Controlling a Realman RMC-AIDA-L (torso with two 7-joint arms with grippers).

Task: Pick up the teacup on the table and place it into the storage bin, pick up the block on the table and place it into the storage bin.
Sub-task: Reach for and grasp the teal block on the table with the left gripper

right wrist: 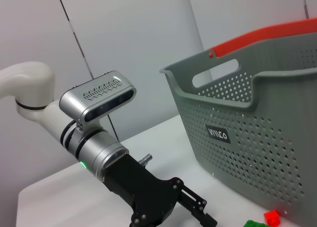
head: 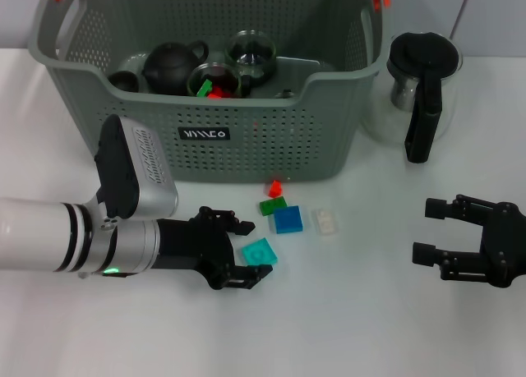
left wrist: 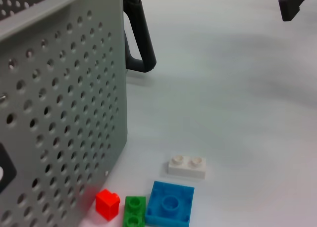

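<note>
Lying flat on the white table (head: 370,328): a cyan block (head: 258,252), square and glossy plastic with a round stud.
Left gripper (head: 249,250): black fingers spread apart around the cyan block, one on each side, low at the tabletop; contact with it cannot be told.
Other blocks: a blue square block (left wrist: 170,203), a green block (left wrist: 134,211), a small red block (left wrist: 107,204) and a white two-stud block (left wrist: 186,165) sit just beyond, close to the bin's front wall.
Storage bin (head: 271,135): grey perforated plastic with orange handle clips, holding a dark teapot (head: 173,66) and glass cups (head: 250,53).
Right gripper (head: 426,229): fingers apart, empty, well apart from the blocks.
Glass pitcher (head: 421,88): black-handled, beside the bin.
</note>
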